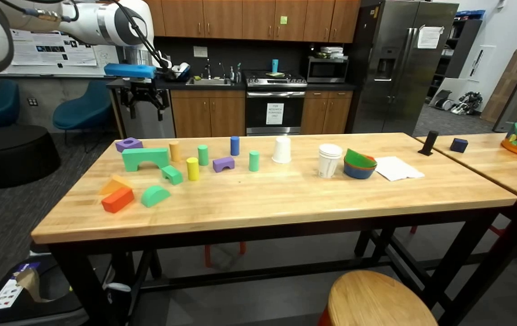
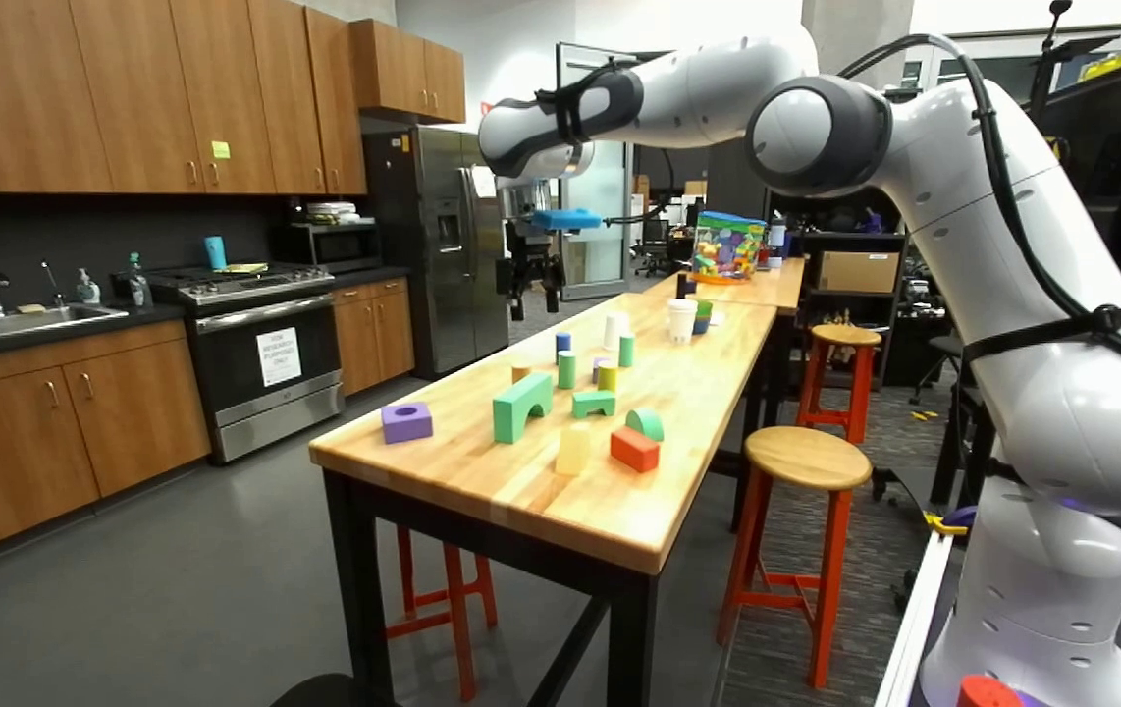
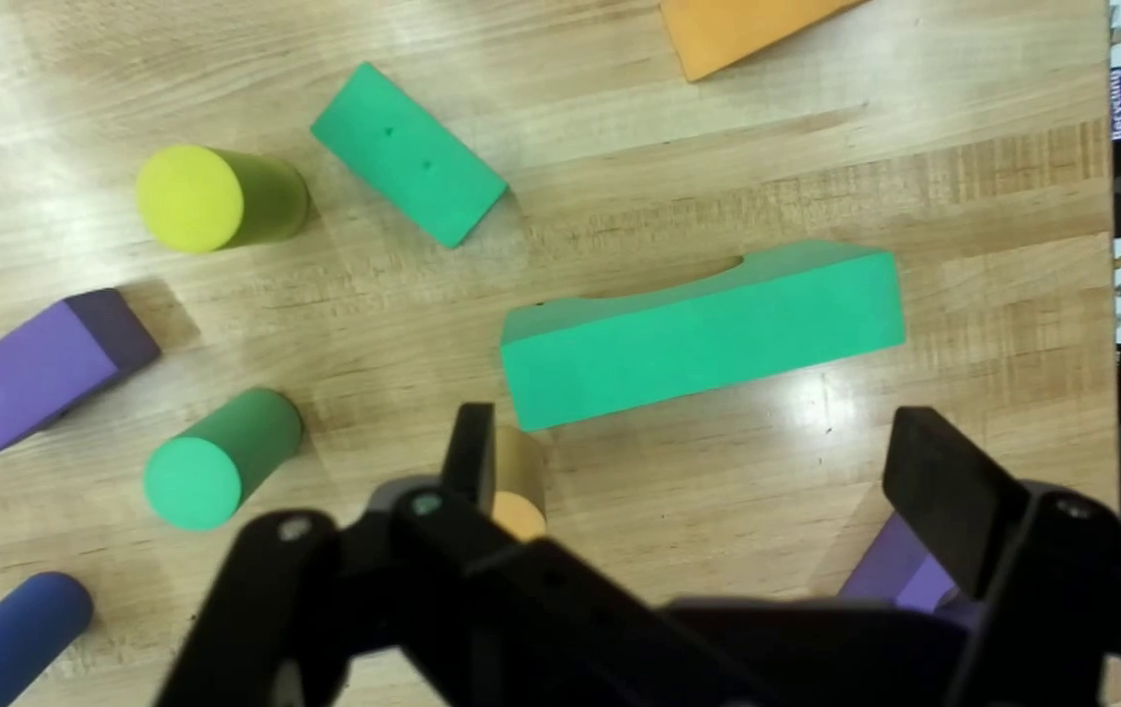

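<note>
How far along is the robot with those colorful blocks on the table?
Done: little that shows, beyond the gripper hanging open above the table, with the large green arch below.
In hand: nothing; its jaws stand apart with no block between them.
Seemingly left: any picking up, since the arch, red block and yellow cylinder rest on the table, out of its grip.

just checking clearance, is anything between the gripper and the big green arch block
Nothing visible stands between the open gripper and the big green arch block; its top shows clear in the wrist view. The light orange cylinder stands close beside one end, though.
</note>
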